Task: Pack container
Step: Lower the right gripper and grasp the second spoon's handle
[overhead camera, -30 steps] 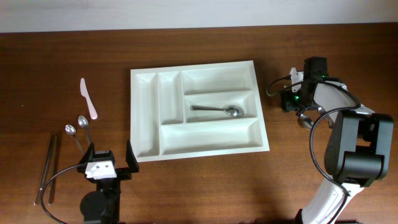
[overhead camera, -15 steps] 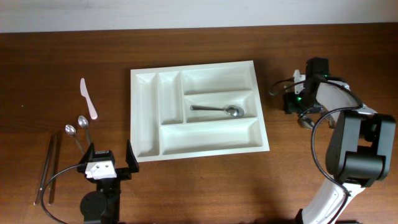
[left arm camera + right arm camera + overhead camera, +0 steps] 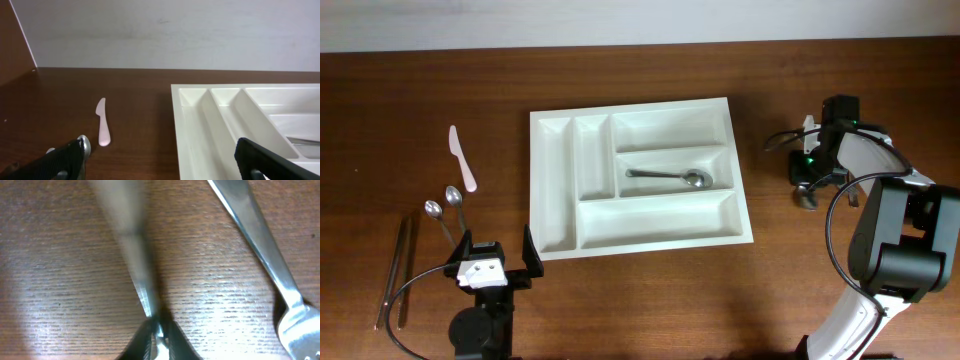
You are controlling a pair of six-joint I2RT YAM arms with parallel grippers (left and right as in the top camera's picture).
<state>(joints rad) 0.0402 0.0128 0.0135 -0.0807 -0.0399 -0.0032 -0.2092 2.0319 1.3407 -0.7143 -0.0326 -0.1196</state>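
Steel handle (image 3: 136, 260) pinched in table-level right end effector (image 3: 158, 339).

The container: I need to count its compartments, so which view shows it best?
Overhead: the container lies whole there, all five compartments visible, a spoon in the middle long one. The left wrist view shows only the narrow-compartment end, cut off by the frame. The right wrist view shows none of it.
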